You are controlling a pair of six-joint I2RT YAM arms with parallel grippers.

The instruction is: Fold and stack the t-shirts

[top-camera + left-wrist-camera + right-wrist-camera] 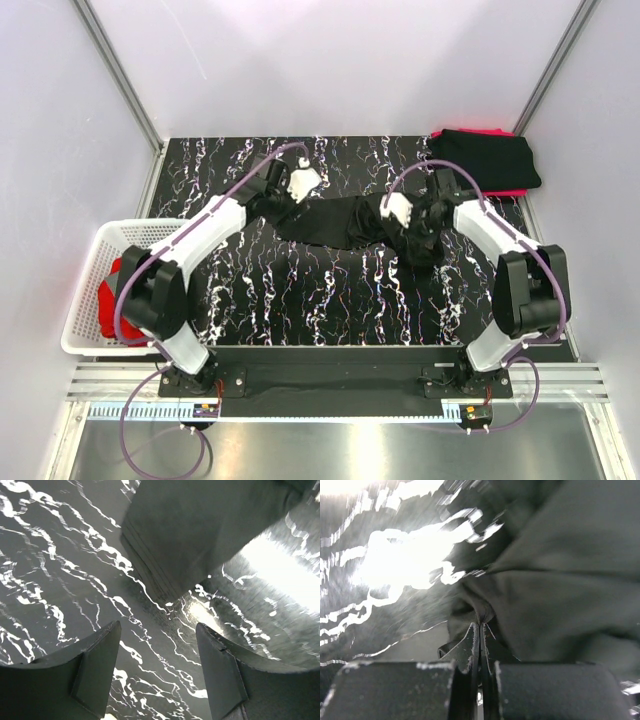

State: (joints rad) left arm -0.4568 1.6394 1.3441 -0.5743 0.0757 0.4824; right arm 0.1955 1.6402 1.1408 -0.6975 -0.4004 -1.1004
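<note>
Top external view: the black t-shirt [335,225] is seen drawn into a long band across the middle of the table [300,310], its long axis running left to right between the 2 arms. The right gripper [480,626] is closed tight on 1 pinch of cloth at the band's right end, with more cloth bunched beside it. The left gripper [157,630] is held wide, with nothing between its fingers. The shirt's left end, a layered folded edge, lies just ahead of the fingertips and apart from them. That end is nearer to the left arm, and a short advance along the band's axis is judged necessary before any closing.

Open table surface is left in front of the band, toward the bases, for laying it flat. At the far right corner, behind the right arm, a stack [485,160] of folded shirts, black over red, is set close to the table edge. At the left, a white basket [85,330] holding a red shirt [108,295] is placed beside the table, well apart from the band.
</note>
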